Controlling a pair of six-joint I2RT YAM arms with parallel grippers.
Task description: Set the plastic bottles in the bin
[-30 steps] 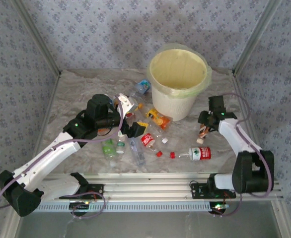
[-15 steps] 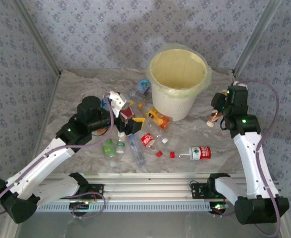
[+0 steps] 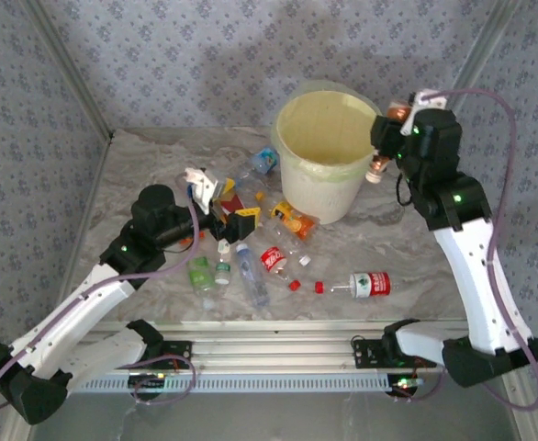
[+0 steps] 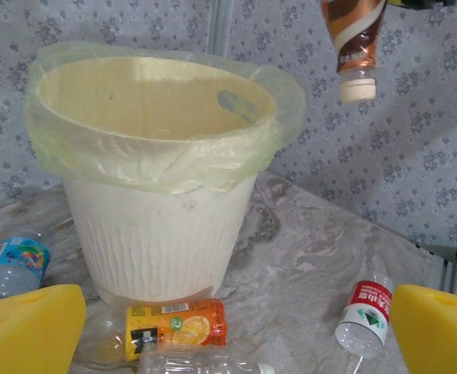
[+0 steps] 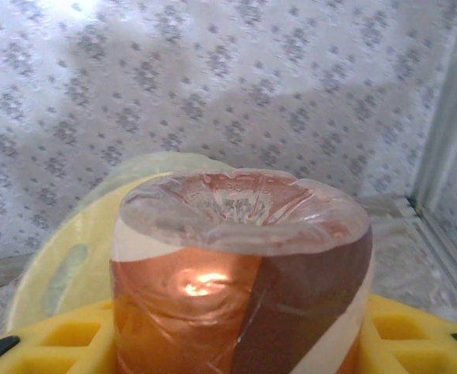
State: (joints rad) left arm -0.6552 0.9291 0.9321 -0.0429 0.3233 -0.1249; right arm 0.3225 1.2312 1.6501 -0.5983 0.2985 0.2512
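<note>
right gripper [image 3: 393, 138] has come up from table height beside the bin [image 3: 329, 184] to rim level within the last second. it is clamped narrow on a brown-labelled bottle [image 3: 380, 163], which hangs cap down at the bin's right edge. we judge the carry nearly done, release next.

left gripper [image 3: 223, 202] has drawn back a little toward its base. its jaws are spread wide and hold nothing, high over the loose bottles left of the bin. the other bottles lie on the table [image 3: 397, 230] in front of the bin, among them an orange-labelled bottle [image 3: 294, 219] just by its foot and a red-labelled bottle [image 3: 370, 284] alone nearer the front.

hard to make out: whether the carried bottle is over the opening or just outside the rim. from the left wrist it hangs up and right of the rim; from above it overlaps the rim. in the right wrist view the bottle's base blocks the fingers and much of the bin. the left gripper covers part of the pile, so no count.
</note>
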